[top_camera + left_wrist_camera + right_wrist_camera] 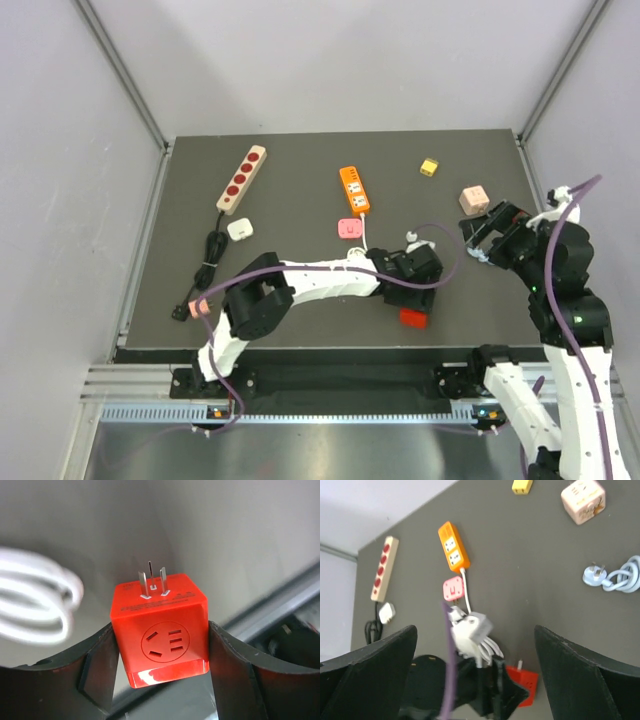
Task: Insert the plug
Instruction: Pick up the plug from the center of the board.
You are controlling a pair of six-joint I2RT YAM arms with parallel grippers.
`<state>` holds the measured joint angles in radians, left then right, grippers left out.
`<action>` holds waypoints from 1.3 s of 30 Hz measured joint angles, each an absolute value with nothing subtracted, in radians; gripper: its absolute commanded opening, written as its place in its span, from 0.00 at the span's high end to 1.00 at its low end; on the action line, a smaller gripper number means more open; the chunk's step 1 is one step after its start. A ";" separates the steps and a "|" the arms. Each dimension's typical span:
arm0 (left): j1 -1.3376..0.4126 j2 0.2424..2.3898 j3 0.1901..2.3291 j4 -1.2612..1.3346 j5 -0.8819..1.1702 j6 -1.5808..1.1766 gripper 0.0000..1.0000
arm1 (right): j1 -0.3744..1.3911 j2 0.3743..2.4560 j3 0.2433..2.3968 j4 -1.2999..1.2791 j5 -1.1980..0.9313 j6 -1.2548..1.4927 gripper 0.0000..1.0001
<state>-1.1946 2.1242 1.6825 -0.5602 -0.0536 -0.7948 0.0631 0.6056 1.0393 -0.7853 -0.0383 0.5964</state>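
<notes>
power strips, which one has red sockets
The beige power strip at the far left; its four round sockets are red, while the orange strip has white socket faces.

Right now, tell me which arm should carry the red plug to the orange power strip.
Left. The left gripper clasps the plug, fingers against both sides, prongs free. The right gripper is open, empty and farther from it.

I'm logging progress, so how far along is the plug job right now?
Done: the left fingers are against both sides of the red plug. In hand: the grasp; whether it's lifted, I can't tell. Left: carry it to the orange power strip, which lies well up the table, and push the prongs in.
</notes>
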 measured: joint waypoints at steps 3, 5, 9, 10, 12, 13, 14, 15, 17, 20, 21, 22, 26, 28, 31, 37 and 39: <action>-1.156 2.033 1.547 -0.480 0.059 -0.872 1.00 | 0.063 0.640 1.019 -0.778 -0.074 0.569 0.02; -1.099 1.924 1.394 -0.372 0.139 -0.963 1.00 | 0.063 0.659 0.994 -0.768 -0.086 0.564 0.02; -0.923 1.695 1.131 -0.099 0.255 -1.219 1.00 | 0.063 0.670 0.937 -0.728 -0.135 0.584 0.05; -0.877 1.654 1.085 -0.020 0.270 -1.288 1.00 | 0.065 0.666 0.915 -0.702 -0.154 0.599 0.05; -0.813 1.603 1.021 0.108 0.280 -1.405 1.00 | 0.086 0.652 0.888 -0.665 -0.160 0.618 0.06; -0.786 1.583 0.987 0.187 0.282 -1.475 1.00 | 0.102 0.643 0.874 -0.644 -0.159 0.629 0.06; -0.772 1.574 0.965 0.242 0.287 -1.527 1.00 | 0.123 0.634 0.862 -0.620 -0.156 0.634 0.06; -0.766 1.573 0.949 0.286 0.291 -1.570 1.00 | 0.155 0.633 0.855 -0.600 -0.145 0.641 0.06; -0.760 1.575 0.918 0.359 0.300 -1.659 1.00 | 0.238 0.638 0.850 -0.561 -0.105 0.650 0.05; -0.760 1.576 0.879 0.439 0.304 -1.763 1.00 | 0.410 0.690 0.851 -0.496 -0.031 0.656 0.03; -0.759 1.576 0.869 0.461 0.307 -1.792 1.00 | 0.471 0.720 0.853 -0.476 0.000 0.656 0.03; -0.759 1.576 0.862 0.475 0.308 -1.813 1.00 | 0.514 0.742 0.853 -0.460 0.027 0.656 0.03; -0.746 1.580 0.834 0.558 0.313 -1.903 1.00 | 0.736 0.868 0.853 -0.400 0.190 0.646 0.02; -0.741 1.581 0.828 0.583 0.315 -1.932 1.00 | 0.814 0.925 0.860 -0.381 0.271 0.633 0.04; -0.737 1.581 0.826 0.599 0.314 -1.958 1.00 | 0.872 0.982 0.868 -0.351 0.394 0.619 0.11; -0.737 1.562 0.793 0.606 0.306 -1.977 1.00 | 0.947 1.059 0.914 -0.320 0.625 0.604 0.32; -0.737 1.561 0.786 0.606 0.305 -1.982 1.00 | 0.965 1.083 0.931 -0.313 0.675 0.596 0.39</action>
